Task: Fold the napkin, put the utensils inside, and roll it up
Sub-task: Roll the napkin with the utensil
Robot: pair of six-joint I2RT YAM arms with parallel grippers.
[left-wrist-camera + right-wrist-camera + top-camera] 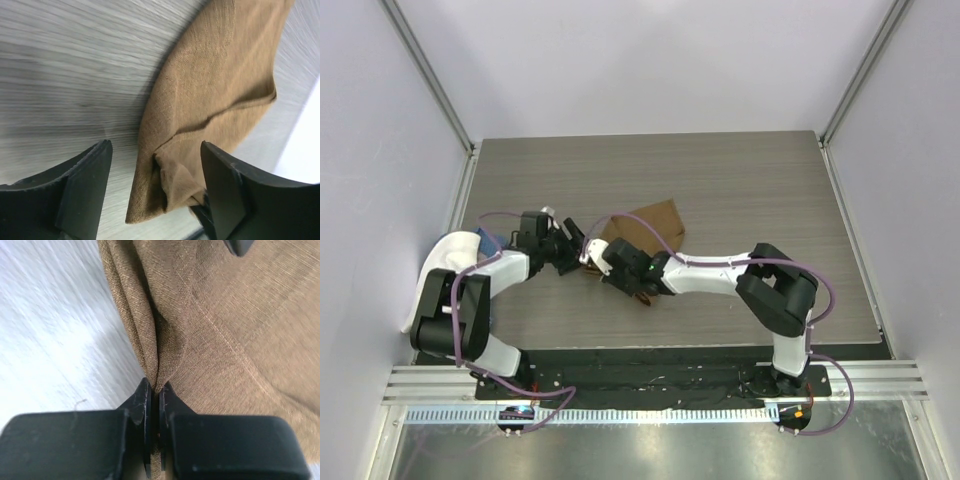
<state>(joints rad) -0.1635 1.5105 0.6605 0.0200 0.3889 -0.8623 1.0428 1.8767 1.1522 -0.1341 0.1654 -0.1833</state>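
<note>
The tan-brown napkin (653,222) lies bunched on the wooden table, partly under the two grippers. My right gripper (599,256) is shut on a pinched fold at the napkin's left edge (165,340), with cloth squeezed between its fingertips (159,390). My left gripper (573,241) is open, its jaws wide apart on either side of the napkin's folded corner (170,185), and it grips nothing (156,167). The gold spoon does not show in any view.
A blue cloth (488,240) and a white cloth (448,252) lie at the table's left edge beside the left arm. The grey wooden table (760,190) has white walls around it. The right arm reaches across the near middle.
</note>
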